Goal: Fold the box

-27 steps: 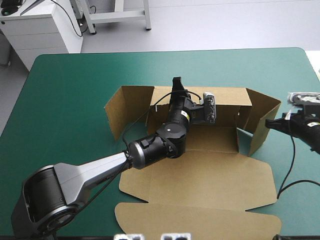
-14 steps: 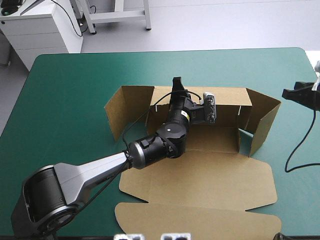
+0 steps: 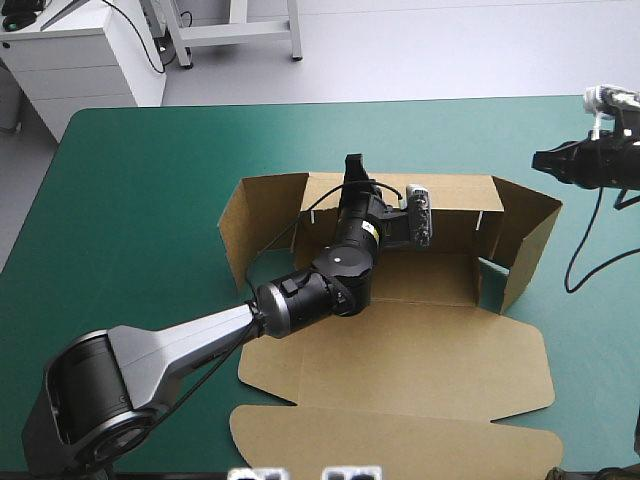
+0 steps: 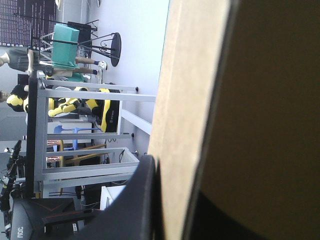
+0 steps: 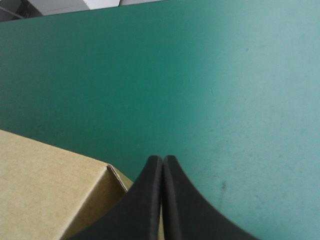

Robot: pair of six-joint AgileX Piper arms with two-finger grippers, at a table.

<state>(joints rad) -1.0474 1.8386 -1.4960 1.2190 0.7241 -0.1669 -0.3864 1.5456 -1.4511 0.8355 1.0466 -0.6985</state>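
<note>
Left gripper (image 3: 353,162) pinches top edge of brown box (image 3: 400,350) at its raised far wall, board clamped between black fingers (image 4: 142,200). Side flaps stand angled either side of it. Wide lid panel lies flat on near side of wrist on teal-green cover (image 3: 150,190). Right gripper (image 3: 540,158), fingers pressed together, hovers beyond right flap, box corner just beside it.
</note>
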